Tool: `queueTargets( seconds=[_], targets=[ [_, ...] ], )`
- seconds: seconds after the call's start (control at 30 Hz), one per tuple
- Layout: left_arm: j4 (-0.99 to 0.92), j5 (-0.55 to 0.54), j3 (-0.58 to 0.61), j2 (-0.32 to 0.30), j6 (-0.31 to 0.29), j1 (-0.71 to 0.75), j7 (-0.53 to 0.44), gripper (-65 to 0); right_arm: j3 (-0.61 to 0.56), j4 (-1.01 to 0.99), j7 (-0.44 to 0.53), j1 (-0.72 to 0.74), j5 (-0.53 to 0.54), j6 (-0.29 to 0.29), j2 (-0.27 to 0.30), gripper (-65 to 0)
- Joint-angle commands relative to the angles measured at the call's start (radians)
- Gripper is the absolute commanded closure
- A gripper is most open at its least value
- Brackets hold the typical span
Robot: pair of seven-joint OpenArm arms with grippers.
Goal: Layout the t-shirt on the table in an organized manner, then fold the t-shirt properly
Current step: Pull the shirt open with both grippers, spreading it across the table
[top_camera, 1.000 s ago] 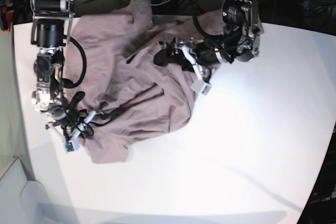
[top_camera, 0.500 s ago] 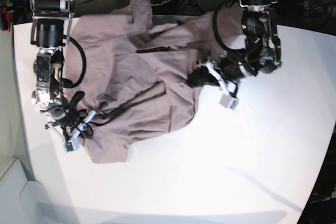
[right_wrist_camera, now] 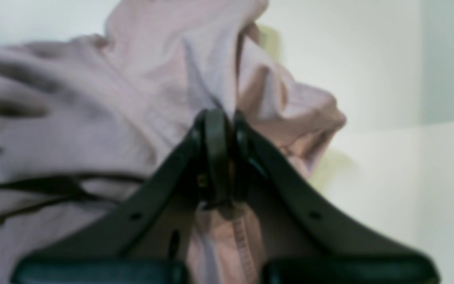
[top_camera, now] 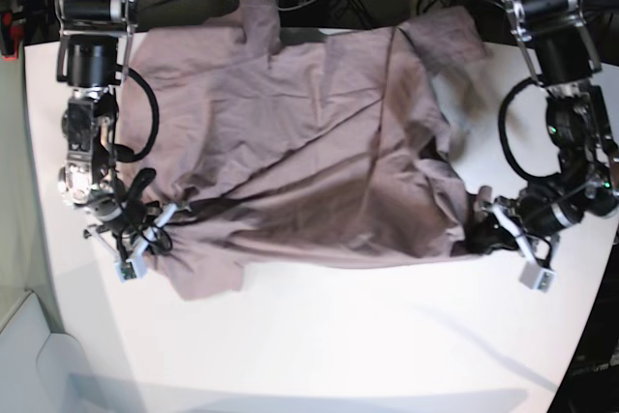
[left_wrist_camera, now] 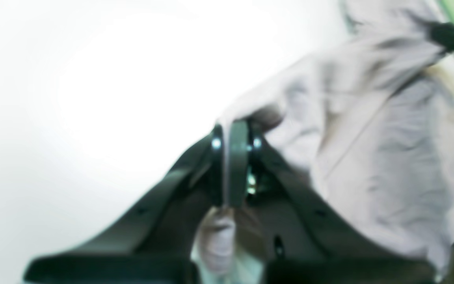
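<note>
The left gripper [top_camera: 476, 232] has its jaws closed on a fold of the t-shirt [top_camera: 290, 152]. In the left wrist view the two fingers [left_wrist_camera: 237, 157] meet with a pinch of mauve cloth pressed between them, and more cloth bunches just below the pinch. In the base view this gripper sits low at the shirt's lower corner on that view's right, with the fabric running from it across toward the other arm.

The right gripper [top_camera: 160, 220] is likewise closed on the t-shirt. In the right wrist view its jaws are pressed together over a ridge of fabric, and a stitched hem hangs down between the finger bases. In the base view it stands at the shirt's lower edge on that view's left, with dark cables draped over the cloth beside it.

The t-shirt lies on the white table [top_camera: 368, 336], spread wide between the two grippers — its lower edge runs nearly straight from one grip to the other. The body is wrinkled, with a long crease running down from the far edge toward the middle. The far part of the shirt reaches the table's back edge, and a small flap of cloth hangs below the right gripper's hold — toward the table's near side.
</note>
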Motion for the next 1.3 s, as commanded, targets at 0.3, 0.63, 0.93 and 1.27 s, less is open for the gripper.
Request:
queueTargets(
  seconds=[0.3,0.63,0.93,1.27],
  targets=[
    [-0.311,-0.011,0.028,-0.126,0.001,-0.246,-0.093,-0.3,0.003,0.022,0.021,0.027,0.011,0.001,0.002,0.0],
    [-0.323,0.167,0.266,-0.072,0.001,-0.334,-0.326,-0.2,0.003,0.06,0.029,0.059,0.012,0.001,0.008,0.0],
    [-0.309,0.36,0.145,0.011,0.001,-0.433,-0.354,-0.2,0.068,0.181,0.021,0.059,0.006,0.001,0.005,0.0],
    [-0.076,0.377,0.145,0.009,0.001,-0.456,-0.339,-0.2,0.191,0.183,0.021,0.087,0.011,0.001,0.01,0.0]
  ],
)
